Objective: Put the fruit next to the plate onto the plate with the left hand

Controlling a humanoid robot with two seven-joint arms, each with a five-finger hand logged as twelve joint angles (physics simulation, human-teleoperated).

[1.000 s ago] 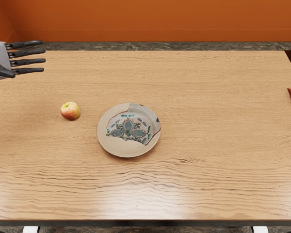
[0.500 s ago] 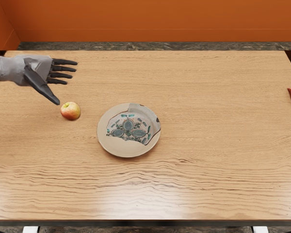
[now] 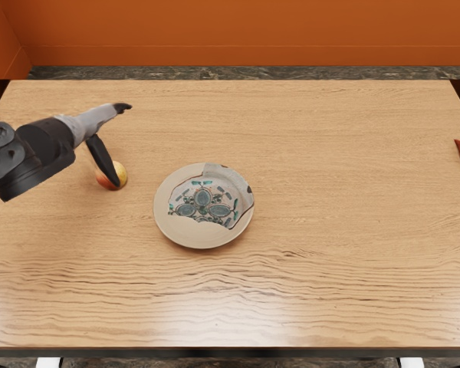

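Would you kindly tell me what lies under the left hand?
The apple lies there on the table, left of the plate. The left hand crosses it with a dark finger, hiding its middle; only its edges show. Contact cannot be judged.

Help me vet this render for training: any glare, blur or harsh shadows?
Head view: sharp, no blur; lighting even and soft; a pale sheen bands the table near its front edge; only a faint shadow rims the plate; the left hand partly hides the apple.
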